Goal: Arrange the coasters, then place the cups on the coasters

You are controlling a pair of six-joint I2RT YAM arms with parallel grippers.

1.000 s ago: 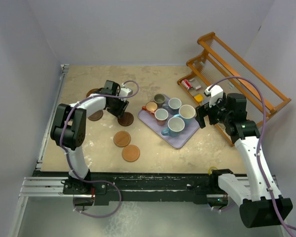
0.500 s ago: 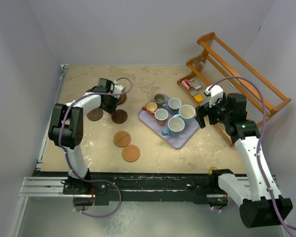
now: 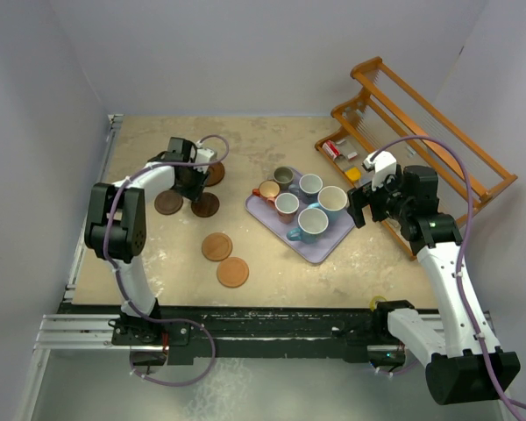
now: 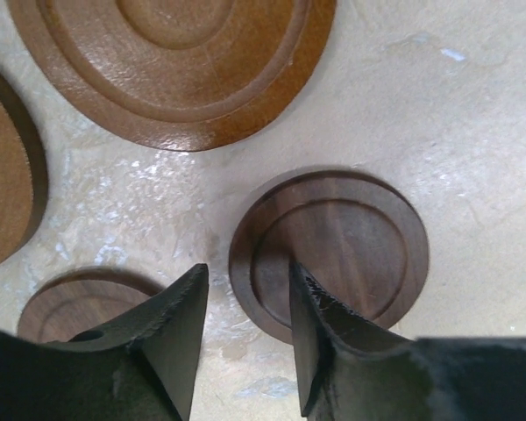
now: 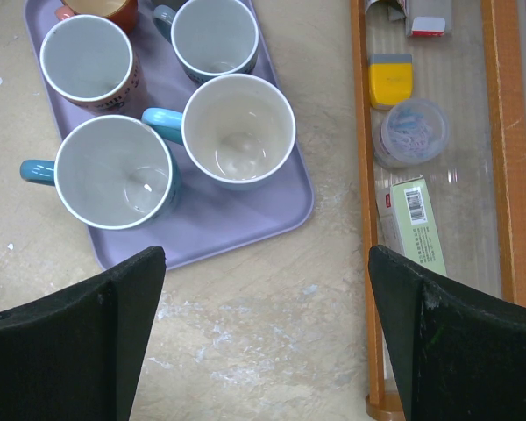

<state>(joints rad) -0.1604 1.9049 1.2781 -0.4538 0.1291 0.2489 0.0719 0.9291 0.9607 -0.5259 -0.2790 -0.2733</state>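
Note:
Several brown coasters lie on the table's left half, among them a dark coaster (image 3: 205, 205) and two lighter ones (image 3: 216, 246) (image 3: 232, 272). My left gripper (image 3: 188, 180) (image 4: 245, 281) hangs low over the dark coaster (image 4: 333, 250). Its jaws stand a little apart astride the coaster's left rim, one finger (image 4: 320, 342) over the coaster's face and the other over bare table. The cups stand on a lavender tray (image 3: 326, 240): two light blue (image 5: 114, 171) (image 5: 238, 130), a grey-blue (image 5: 215, 37), an olive-grey, a small orange and a pinkish-red (image 5: 86, 60). My right gripper (image 3: 361, 206) (image 5: 263, 263) hovers wide open right of the tray, holding nothing.
A wooden rack (image 3: 421, 132) with small boxes and a yellow item runs along the right side, its rail (image 5: 361, 175) close to my right gripper. More coasters (image 4: 171, 70) (image 4: 4, 175) crowd round my left gripper. Walls close the table's far and left sides.
My left gripper has moved left and slightly farther away, and the dark coaster under it has slid left with it. The right arm has not moved.

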